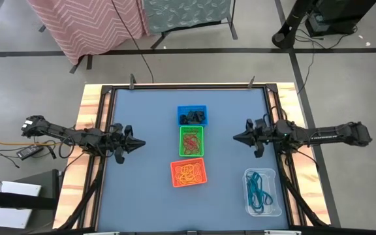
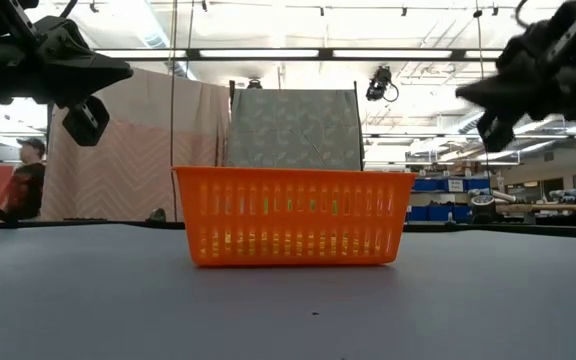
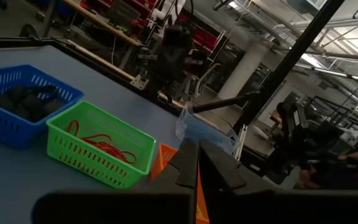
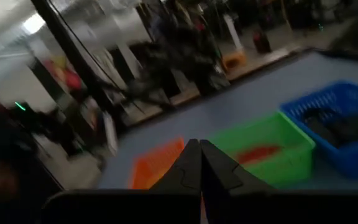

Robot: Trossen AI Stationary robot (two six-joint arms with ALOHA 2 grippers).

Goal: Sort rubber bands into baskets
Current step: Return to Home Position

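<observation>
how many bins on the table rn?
4. Blue basket, green basket and orange basket sit in a line down the centre, blue farthest back. Clear tub is off to the right, toward the front. None look hidden.

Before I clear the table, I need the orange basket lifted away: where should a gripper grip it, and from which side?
Probably pinch the orange basket at the top rim of the wall facing the left gripper, coming straight down, one finger inside, one outside. It stands upright, open-topped, thin-walled; the green basket crowds its far wall, and yellow-orange rubber bands fill the middle.
</observation>
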